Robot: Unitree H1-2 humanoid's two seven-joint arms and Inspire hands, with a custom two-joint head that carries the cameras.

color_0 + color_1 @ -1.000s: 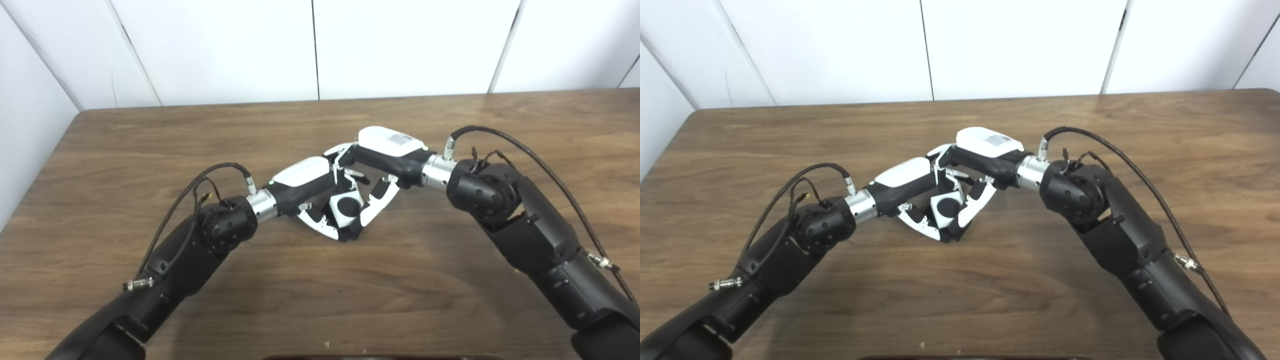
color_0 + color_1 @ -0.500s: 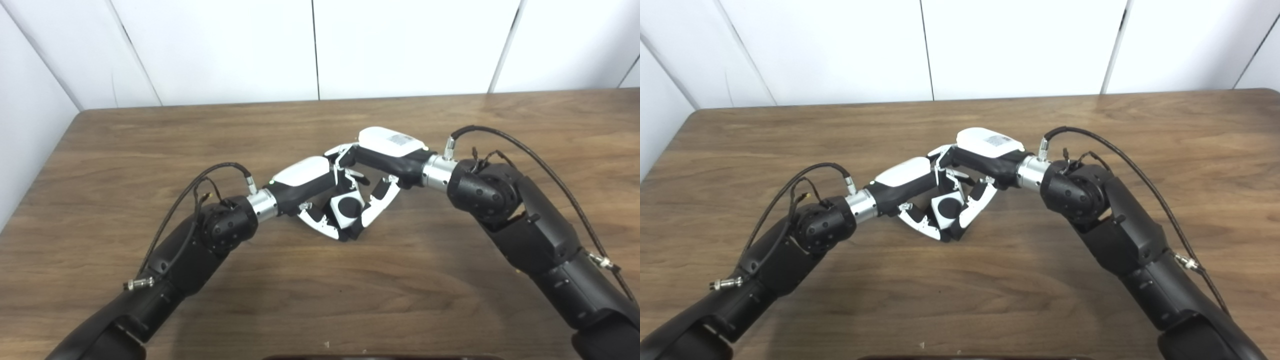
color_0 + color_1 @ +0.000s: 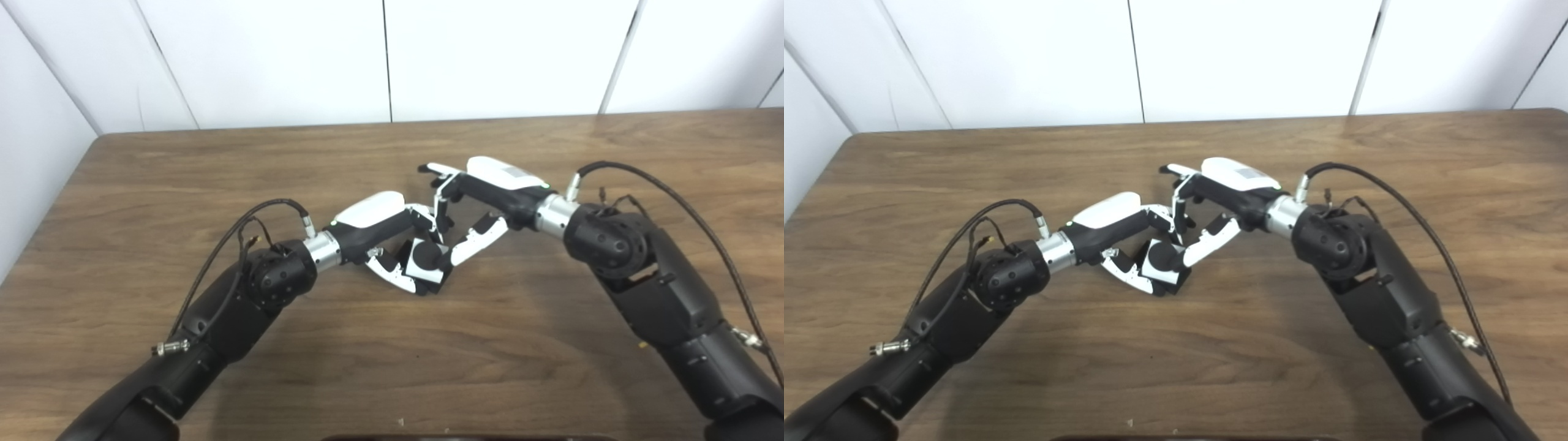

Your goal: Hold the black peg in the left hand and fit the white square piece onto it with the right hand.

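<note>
At the table's middle, my left hand (image 3: pixel 392 236) is shut on the black peg (image 3: pixel 424 253). The peg's round end shows inside the hole of the white square piece (image 3: pixel 421 269), and its black base shows past the piece's edges. The piece sits on the peg, tilted, between my left fingers and thumb. My right hand (image 3: pixel 484 196) is just right of it and open, with its fingers (image 3: pixel 440 170) lifted and spread above the piece. The right thumb tip (image 3: pixel 456 254) lies against the piece's right edge. The peg's shaft is hidden by the piece and the left hand.
The wooden table (image 3: pixel 184 184) ends at a white panelled wall behind and a left edge near the wall. A dark rounded object (image 3: pixel 453 437) peeks in at the bottom edge. Both forearms (image 3: pixel 968 288) angle in low over the table.
My right hand has opened and drawn back to the right, off the white piece. The piece and peg stay in the left hand, now tilted a little more to the right.
</note>
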